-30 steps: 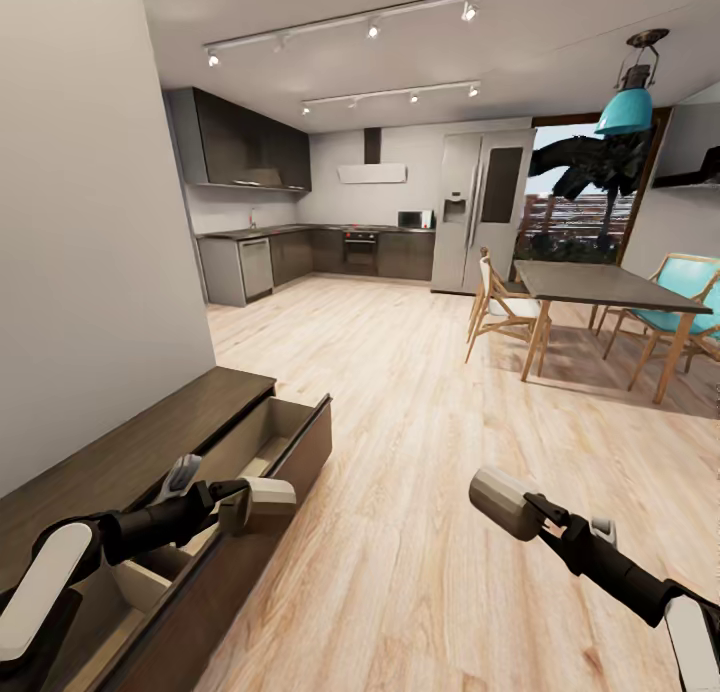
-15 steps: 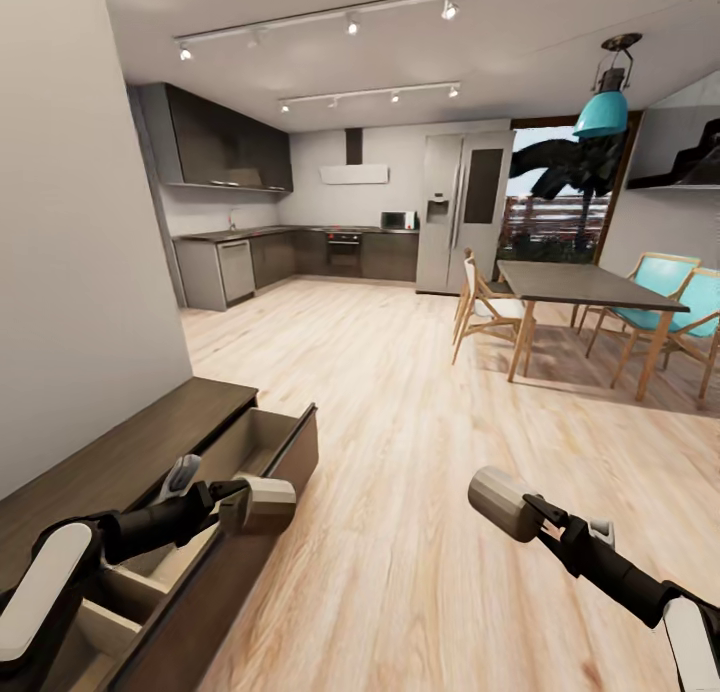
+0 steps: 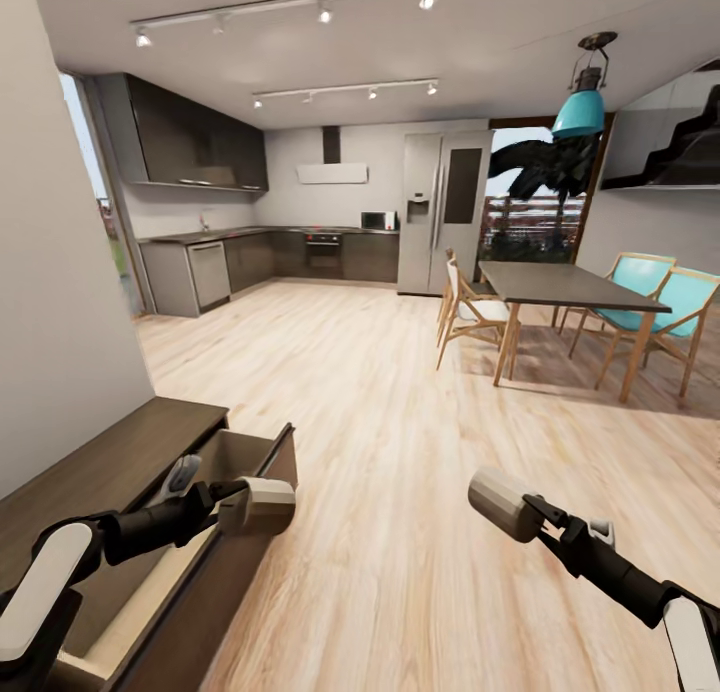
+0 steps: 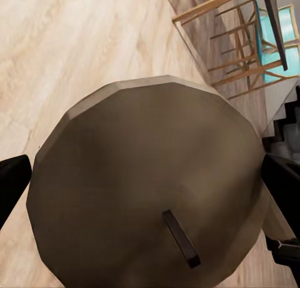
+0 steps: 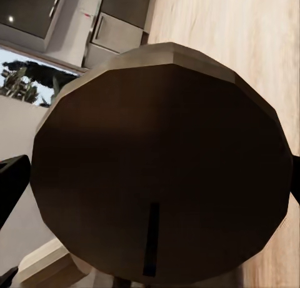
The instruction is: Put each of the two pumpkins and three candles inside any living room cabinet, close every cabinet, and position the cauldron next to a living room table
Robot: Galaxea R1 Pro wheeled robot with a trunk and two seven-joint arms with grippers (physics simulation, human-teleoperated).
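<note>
each gripper clamps a stubby pale beige-grey cylinder candle: left gripper (image 3: 232,500) above the long dark-brown wooden cabinet's (image 3: 110,462) open drawer, right gripper (image 3: 535,517) over pale plank floor (image 3: 400,412).

bright, even render | ceiling spotlights (image 3: 325,14) lit | soft shadows | edges stretched | wrist close-ups blurred

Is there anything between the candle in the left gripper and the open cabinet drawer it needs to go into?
Nothing visible blocks it. The left gripper holds a candle right at the front edge of the open drawer of the cabinet. The part of the drawer interior in view looks bare, though the arm hides some of it.
</note>
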